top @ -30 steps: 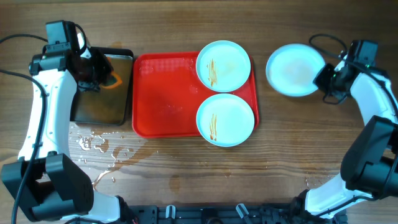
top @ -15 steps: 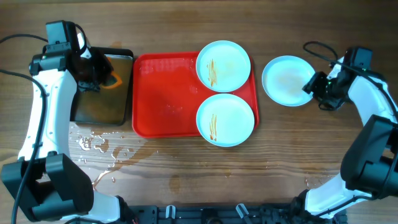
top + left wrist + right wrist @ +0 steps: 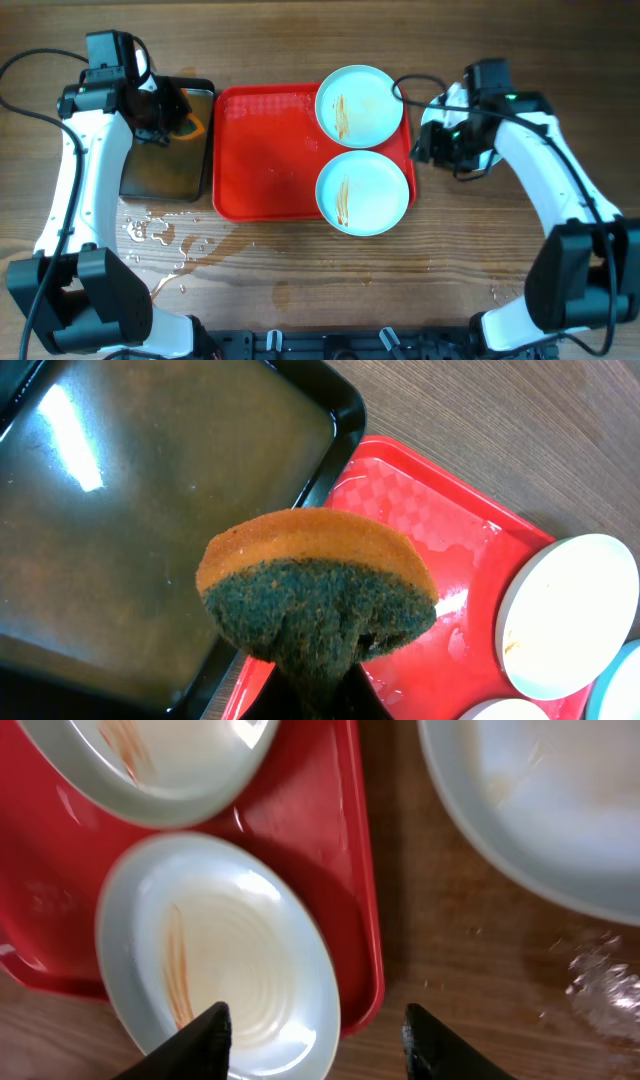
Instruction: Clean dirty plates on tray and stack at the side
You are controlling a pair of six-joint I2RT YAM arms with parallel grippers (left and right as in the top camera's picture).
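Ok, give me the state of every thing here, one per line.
Tray: carries two plates.
Upper plate: on tray, sauce-streaked.
Lower plate: on tray, sauce-streaked.
Third plate: off tray, on table.
Pan: holds murky liquid.
Sponge: lifted, pinched.
Left claw: shut on sponge.
Right claw: open, empty.

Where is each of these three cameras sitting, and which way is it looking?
Overhead: fixed above the table, looking straight down at the red tray; both arms show.
Left wrist: on the left arm, looking down past the left claw pinching a sponge over the dark pan.
Right wrist: on the right arm, looking down past the open right claw at a streaked plate.
Shared: that plate also shows overhead.
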